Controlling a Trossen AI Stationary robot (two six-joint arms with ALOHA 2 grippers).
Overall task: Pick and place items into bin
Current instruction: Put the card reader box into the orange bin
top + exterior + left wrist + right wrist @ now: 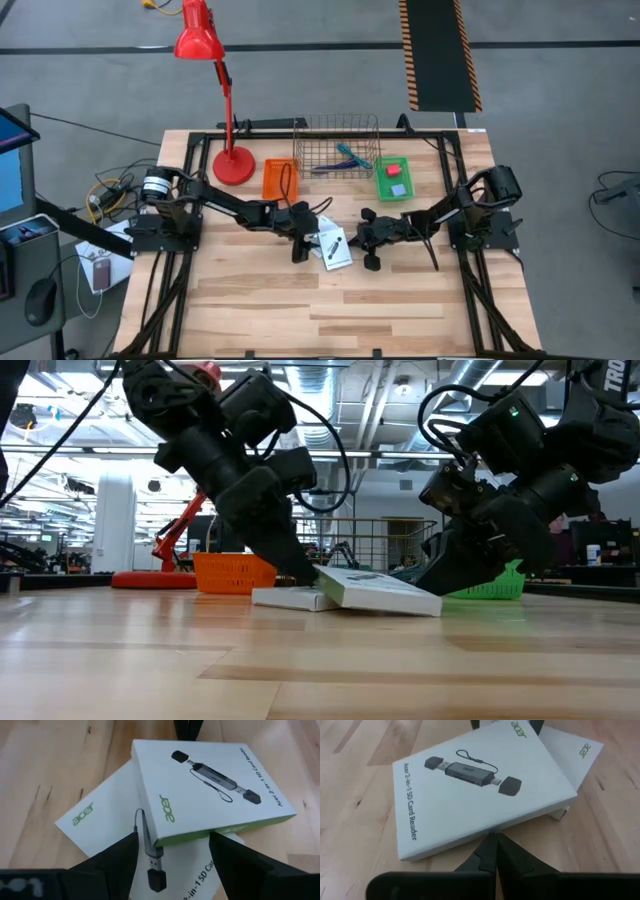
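- Mid-table, two white boxes sit stacked: the top box (336,247) lies crooked over the bottom box (95,822), one edge propped up so it's tilted, as the low view shows.
- Both are printed as card reader packaging, with a dark picture of the gadget on the lid.
- Left gripper (301,243) is down at the boxes from the left, jaws partly open. In its wrist view the fingers (107,857) straddle the near edge of the top box but don't look clamped on it.
- Right gripper (371,260) is on the other side, jaws fully shut and empty, its tip right at the raised box's edge in its wrist view, maybe nudging it. Actual contact is hard to call.
- Wire bin (342,148) stands at the back of the table, with a teal tool (351,157) and what looks like a pen already inside. An orange tray (281,177) and a green tray (393,177) flank it; the green one holds a small red block (396,171).
- Step-wise, this reads as the pick on the top box, not yet grabbed.
- Next move probably needs the left jaws to close across the box's edge without dragging the lower one along, then a lift and carry back to the bin.
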